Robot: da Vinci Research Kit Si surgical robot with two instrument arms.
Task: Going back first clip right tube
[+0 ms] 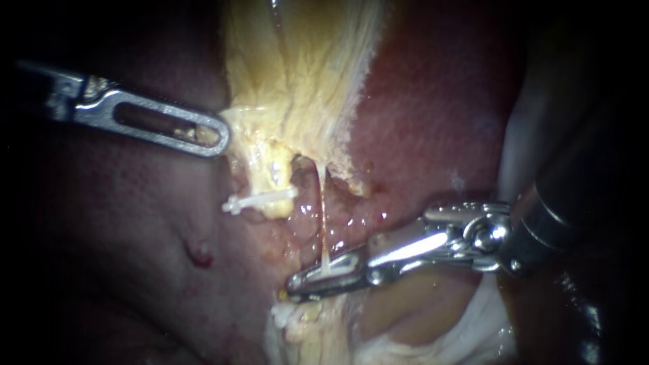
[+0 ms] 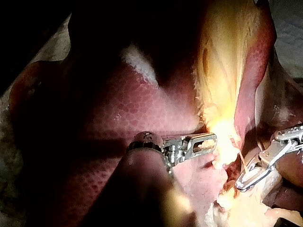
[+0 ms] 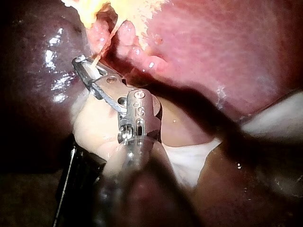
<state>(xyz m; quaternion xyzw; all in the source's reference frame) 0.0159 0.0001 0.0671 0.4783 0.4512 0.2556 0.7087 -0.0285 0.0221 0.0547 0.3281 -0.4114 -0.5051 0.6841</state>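
The liver [image 1: 433,115] fills the field, dark red and wet, and everything else lies on it. Down its middle hangs a sheet of pale yellow tissue [image 1: 304,74], narrowing to a stump.

Your left instrument [image 1: 218,137] enters from the left and meets that sheet at its edge. Its jaws lie together on the yellow tissue, and scraps of it show in the jaw window. Judged purpose: to draw the sheet aside and taut, so the structures beneath stand apart and exposed.

Your right instrument [image 1: 295,286] comes in from the right, low across the liver. Its jaws stand nearly closed, with the right tube [image 1: 322,216] between them and touched from both sides. A small white piece [image 1: 329,267] sits in the same gap. It is likely the clip of the task, though that cannot be confirmed.

The tube runs as a thin pale strand from the stump straight down into those jaws. Beside it, on the stump, a white clip [image 1: 260,201] lies crosswise, clear of both instruments.

No container shows in any view.

Before you withdraw, the jaws must release fully. Pulling back while gripping risks tearing so thin a strand.
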